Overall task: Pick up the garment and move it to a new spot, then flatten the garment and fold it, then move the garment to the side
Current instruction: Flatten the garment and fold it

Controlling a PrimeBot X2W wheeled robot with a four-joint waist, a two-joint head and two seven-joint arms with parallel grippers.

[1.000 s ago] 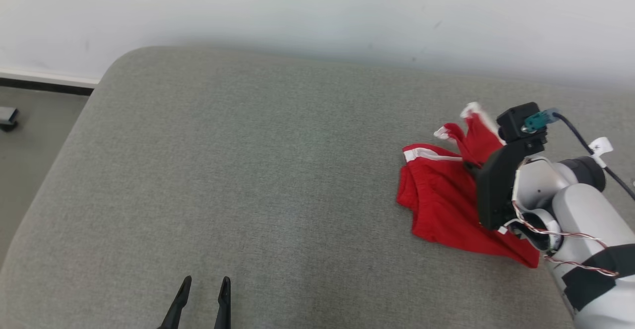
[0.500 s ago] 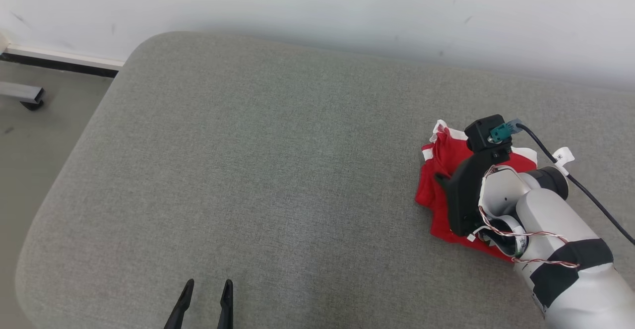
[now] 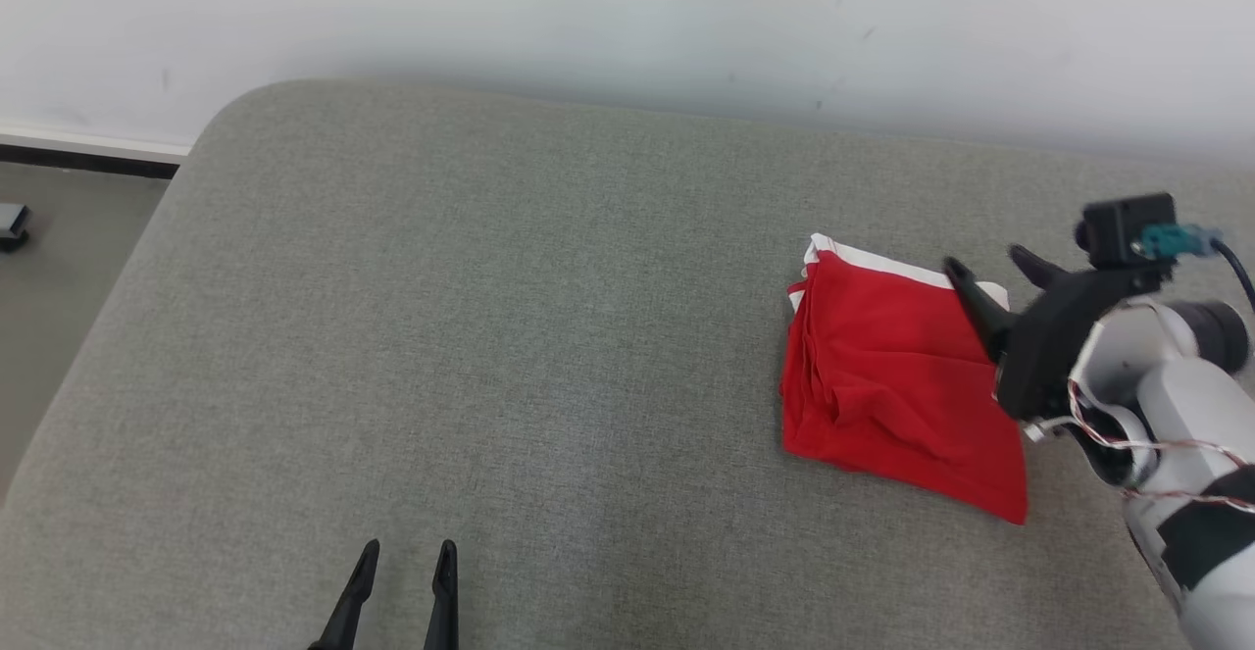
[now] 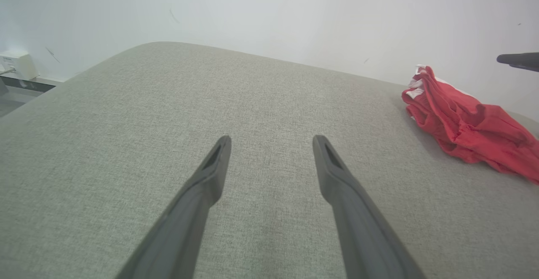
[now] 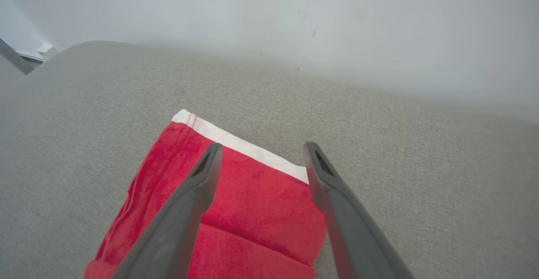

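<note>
Garment [image 3: 887, 405] is lying folded at the right of the cushion [image 3: 490, 336]; right pincer [image 3: 985, 260] is hovering released and empty over its white band, left pincer [image 3: 404, 552] is idling released, well apart. Risk: pinching one layer only would be undoing the fold when sliding it aside

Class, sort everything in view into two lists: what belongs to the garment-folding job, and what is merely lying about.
Job: garment; right gripper, open; left gripper, open; cushion it lies on.
Lying about: wall; floor; skirting; dark object on the floor.
</note>
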